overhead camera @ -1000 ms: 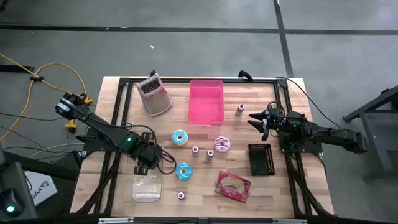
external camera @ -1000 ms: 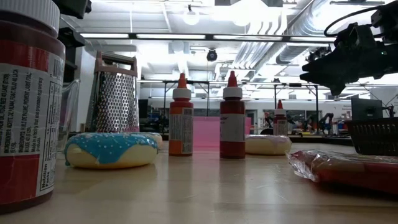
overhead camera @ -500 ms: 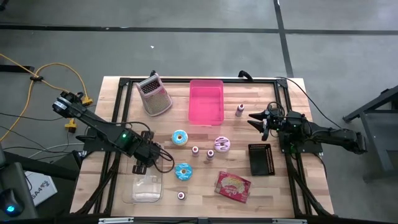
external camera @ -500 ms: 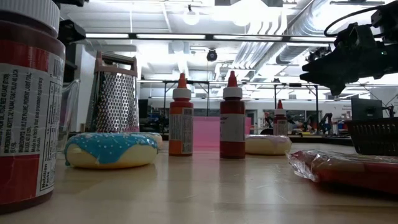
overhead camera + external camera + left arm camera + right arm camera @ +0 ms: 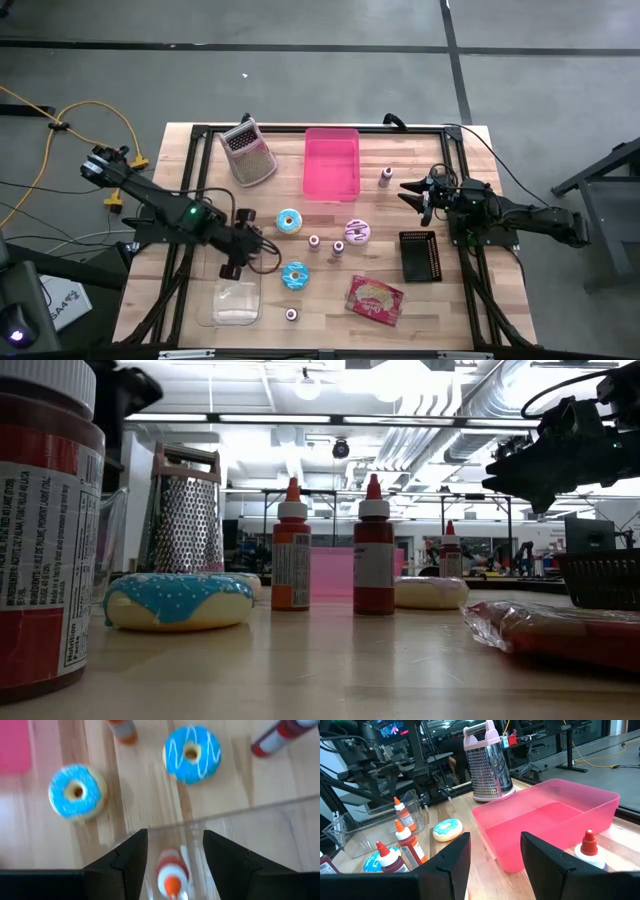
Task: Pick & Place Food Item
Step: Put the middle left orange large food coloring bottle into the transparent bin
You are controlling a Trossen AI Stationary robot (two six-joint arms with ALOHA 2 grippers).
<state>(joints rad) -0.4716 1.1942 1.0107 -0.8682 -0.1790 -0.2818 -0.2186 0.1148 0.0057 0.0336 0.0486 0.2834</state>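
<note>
My left gripper [image 5: 232, 268] hangs open over the far end of a clear container [image 5: 215, 300] at the near left. In the left wrist view its fingers [image 5: 132, 857] stand apart above a small orange-capped bottle [image 5: 170, 872] that lies inside the container. A blue-iced donut [image 5: 295, 275] lies on the table just right of the gripper. A second blue donut [image 5: 289, 221] and a pink-iced donut [image 5: 357, 232] lie farther off. A wrapped pastry [image 5: 375, 298] lies at the near right. My right gripper [image 5: 410, 188] waits open and level at the table's right side.
A pink bin [image 5: 332, 162] and a metal grater [image 5: 248, 152] stand at the far side. Small sauce bottles [image 5: 314, 241] stand mid-table, one more bottle [image 5: 291, 314] near the front edge. A black basket [image 5: 420, 255] sits at the right.
My left gripper has risen a little over the clear container and tipped its fingers up toward level, staying open. The right arm has kept still, and nothing on the table has moved.
</note>
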